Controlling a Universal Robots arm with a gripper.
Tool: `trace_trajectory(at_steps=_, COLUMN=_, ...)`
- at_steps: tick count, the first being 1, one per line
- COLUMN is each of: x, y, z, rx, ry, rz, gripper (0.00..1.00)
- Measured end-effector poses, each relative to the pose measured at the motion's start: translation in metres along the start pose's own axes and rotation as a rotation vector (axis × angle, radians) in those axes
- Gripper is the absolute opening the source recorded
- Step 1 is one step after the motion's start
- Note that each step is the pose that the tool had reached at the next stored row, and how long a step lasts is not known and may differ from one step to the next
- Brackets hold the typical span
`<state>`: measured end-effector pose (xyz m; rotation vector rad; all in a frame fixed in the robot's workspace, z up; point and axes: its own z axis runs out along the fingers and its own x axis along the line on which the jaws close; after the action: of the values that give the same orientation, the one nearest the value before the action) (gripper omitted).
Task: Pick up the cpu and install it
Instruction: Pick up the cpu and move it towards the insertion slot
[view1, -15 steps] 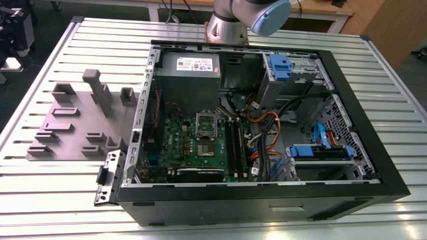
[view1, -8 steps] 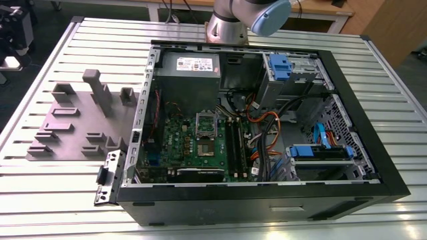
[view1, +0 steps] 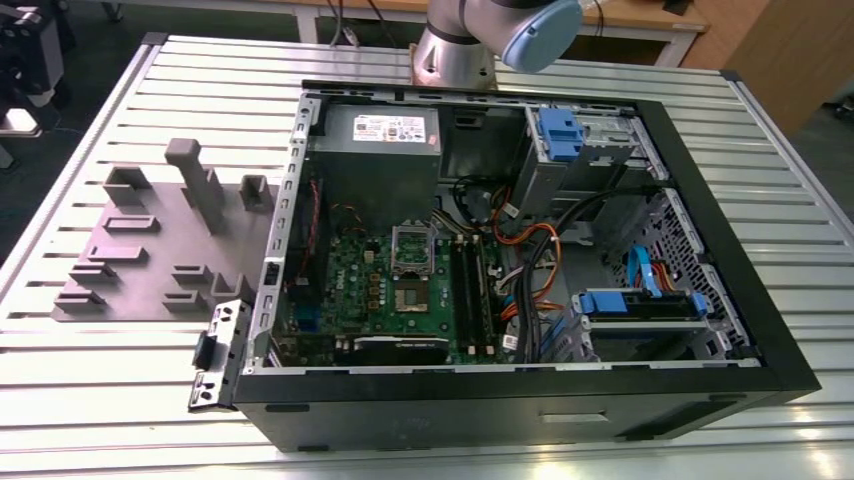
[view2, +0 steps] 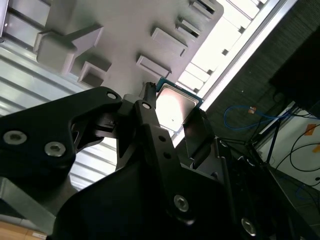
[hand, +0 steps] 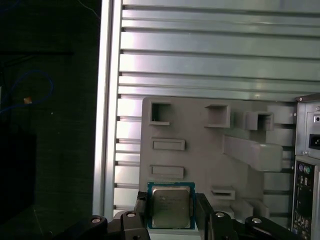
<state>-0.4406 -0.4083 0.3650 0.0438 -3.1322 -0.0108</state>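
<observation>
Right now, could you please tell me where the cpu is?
In both wrist views the cpu is held between the fingers, with the grey holder plate on the slatted table behind it.

- Power supply (view1: 374, 172), white label (view1: 387, 128): carried print, too small to be read.
- cpu (hand: 170, 208), metal top: bore faint marking lines, not legible.
- No text could be read.

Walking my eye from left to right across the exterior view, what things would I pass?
Grey slotted holder → green motherboard → cable bundle → blue drive bracket.
</observation>
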Motion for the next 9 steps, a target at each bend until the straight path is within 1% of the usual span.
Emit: trace_trajectory(at_steps=9, x=0.0, y=0.0, z=-0.0065, rx=0.0, ry=-0.0001, rz=0.0, gripper=0.47)
